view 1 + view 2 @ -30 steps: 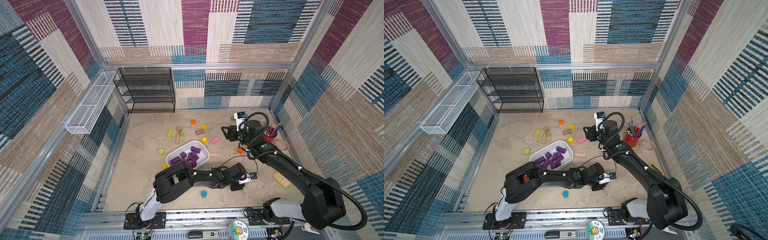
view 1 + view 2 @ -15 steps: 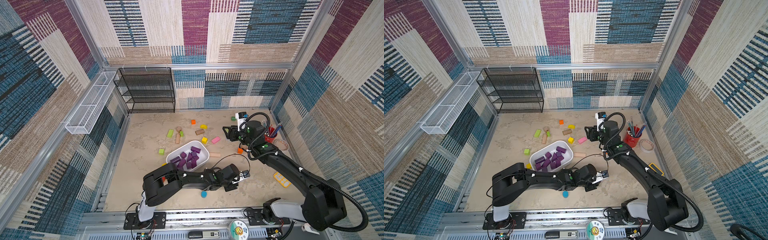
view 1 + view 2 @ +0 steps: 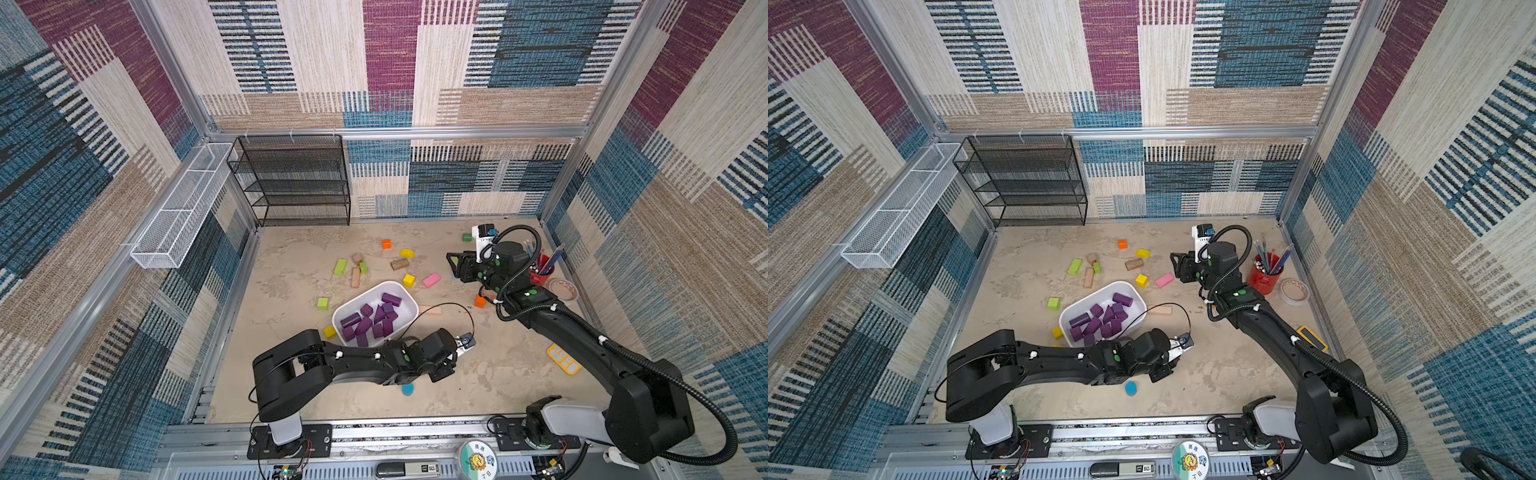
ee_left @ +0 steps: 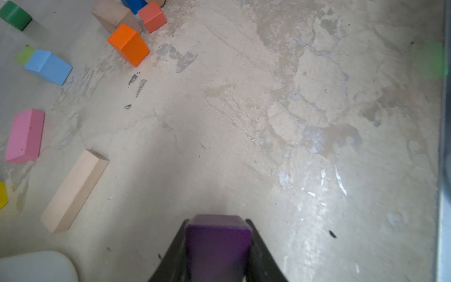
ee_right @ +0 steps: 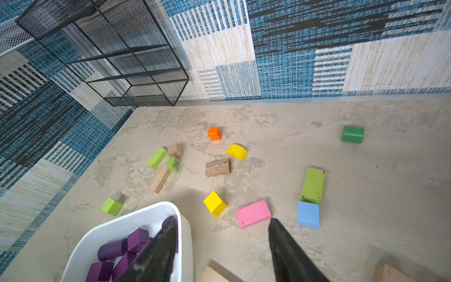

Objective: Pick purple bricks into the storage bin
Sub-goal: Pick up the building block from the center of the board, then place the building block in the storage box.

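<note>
While left gripper [image 4: 218, 221] clamps, matte purple block [image 4: 218, 246]

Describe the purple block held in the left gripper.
In the left wrist view the purple block is dark, matte, like painted wood, flat-faced with softened edges; only its front end shows. The left gripper is shut on it, a black finger against each side. It is over bare tabletop, outside the storage bin; table contact is unclear.

Black mesh rack [image 3: 291, 178] at back wall; white wire basket [image 3: 183, 203] on side rail; pink bar [image 3: 431, 280] beside yellow cube [image 3: 409, 281].
</note>
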Tool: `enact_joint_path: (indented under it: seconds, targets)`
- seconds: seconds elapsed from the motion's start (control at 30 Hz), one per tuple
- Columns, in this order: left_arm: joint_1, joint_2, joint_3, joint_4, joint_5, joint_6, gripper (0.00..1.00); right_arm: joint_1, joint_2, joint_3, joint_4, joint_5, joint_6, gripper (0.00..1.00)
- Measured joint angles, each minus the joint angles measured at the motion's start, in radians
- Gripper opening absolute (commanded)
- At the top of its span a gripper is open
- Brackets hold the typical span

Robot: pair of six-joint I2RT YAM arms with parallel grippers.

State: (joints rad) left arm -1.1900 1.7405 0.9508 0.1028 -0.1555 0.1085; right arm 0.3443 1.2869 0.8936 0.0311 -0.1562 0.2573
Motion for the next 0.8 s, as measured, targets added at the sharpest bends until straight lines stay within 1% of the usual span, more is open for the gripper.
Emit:
enact_joint_path:
  seconds: [0.17,0.63,0.8]
  targets:
    - [0.047,-0.058,-0.037,0.004,-0.002,-0.050,0.33,-0.002,0.002,0.000,0.000,0.002,0.000,0.61]
    - [0.215,-0.228,-0.120,-0.002,0.005,-0.214,0.34,-0.002,0.016,-0.002,0.000,-0.002,0.000,0.61]
    - [0.264,-0.296,-0.152,-0.011,0.005,-0.247,0.35,-0.002,0.028,-0.002,0.000,-0.016,-0.001,0.61]
